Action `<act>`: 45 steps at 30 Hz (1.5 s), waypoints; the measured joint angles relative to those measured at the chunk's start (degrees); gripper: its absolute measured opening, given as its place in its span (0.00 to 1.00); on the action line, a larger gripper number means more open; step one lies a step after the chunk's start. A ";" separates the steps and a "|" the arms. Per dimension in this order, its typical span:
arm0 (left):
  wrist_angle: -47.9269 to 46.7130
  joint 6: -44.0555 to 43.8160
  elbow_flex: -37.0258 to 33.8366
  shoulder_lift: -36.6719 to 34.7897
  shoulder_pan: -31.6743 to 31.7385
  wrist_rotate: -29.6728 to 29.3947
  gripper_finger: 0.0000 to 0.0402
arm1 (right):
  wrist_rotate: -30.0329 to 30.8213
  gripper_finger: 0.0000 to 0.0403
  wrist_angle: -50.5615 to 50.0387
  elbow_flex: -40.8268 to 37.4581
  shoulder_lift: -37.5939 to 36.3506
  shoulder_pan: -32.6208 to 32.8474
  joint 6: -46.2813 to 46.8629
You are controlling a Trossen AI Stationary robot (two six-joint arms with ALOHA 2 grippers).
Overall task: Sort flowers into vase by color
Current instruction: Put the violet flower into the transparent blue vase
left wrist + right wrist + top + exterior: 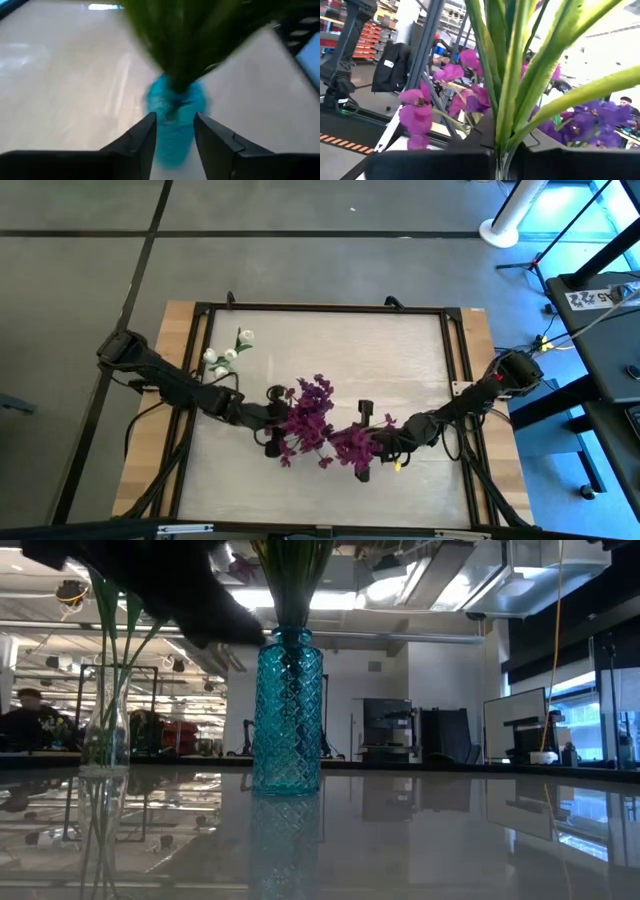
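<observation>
A pale, glossy table (400,360) edged with a dark frame was seen from above, with both dark arms reaching toward its middle. Just toward six o'clock of centre, a teal glass vase (287,710), cut in a raised diamond pattern with a narrow neck, was mostly hidden from overhead by a bushy cluster of purple flowers (310,420) on green stems. A second bunch of purple blossoms (352,448) with long, flat green leaves was pinched between the fingers of the right gripper (503,157), at about four o'clock from the vase. The left gripper (174,132) was held at about nine o'clock from the vase, its two wedge-shaped fingers spread with nothing between them. Toward ten o'clock, a slim clear glass vase (105,720) held the small round white buds (228,352) on thin stems.
</observation>
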 joint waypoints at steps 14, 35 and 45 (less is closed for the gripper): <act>3.58 3.27 0.02 0.79 3.12 9.14 0.39 | -2.30 0.04 -0.16 0.00 0.87 -1.99 -1.29; 7.10 4.16 0.02 2.54 2.14 9.97 0.38 | -1.72 0.04 -4.34 0.16 0.66 -3.76 2.39; -3.00 7.51 0.05 -6.79 4.68 5.55 0.38 | -0.30 0.04 -6.25 -0.09 0.95 -3.80 3.42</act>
